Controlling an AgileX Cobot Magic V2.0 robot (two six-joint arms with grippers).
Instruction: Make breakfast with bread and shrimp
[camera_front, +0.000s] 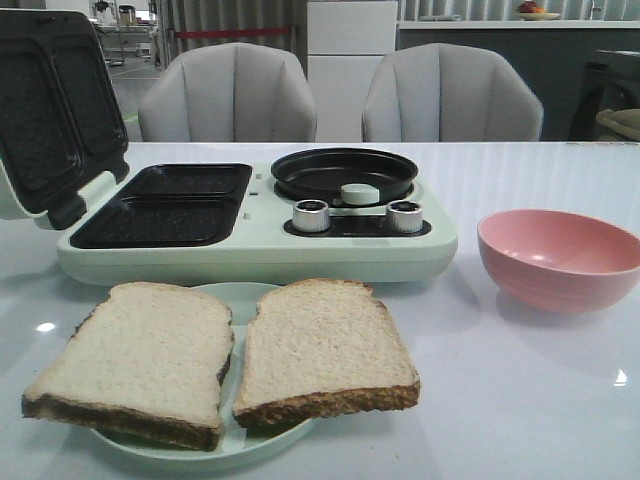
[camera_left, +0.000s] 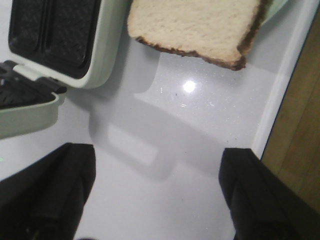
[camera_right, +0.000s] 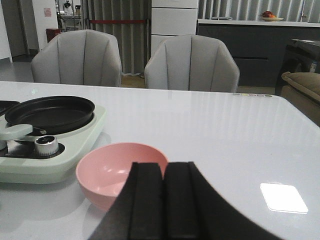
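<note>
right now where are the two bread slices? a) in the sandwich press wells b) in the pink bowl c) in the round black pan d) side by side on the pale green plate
d: both bread slices lie side by side on the pale green plate, in front of the open breakfast maker.

Your left gripper (camera_left: 155, 200): two matte black fingers (camera_left: 55, 195), broad, blocky, rounded at the top corners, no markings or screws you can see | your right gripper (camera_right: 162, 200): two flat black rectangular pads (camera_right: 145, 200) with squared ends, widening into a dark sloped body below | front view: none of your arms appear
</note>
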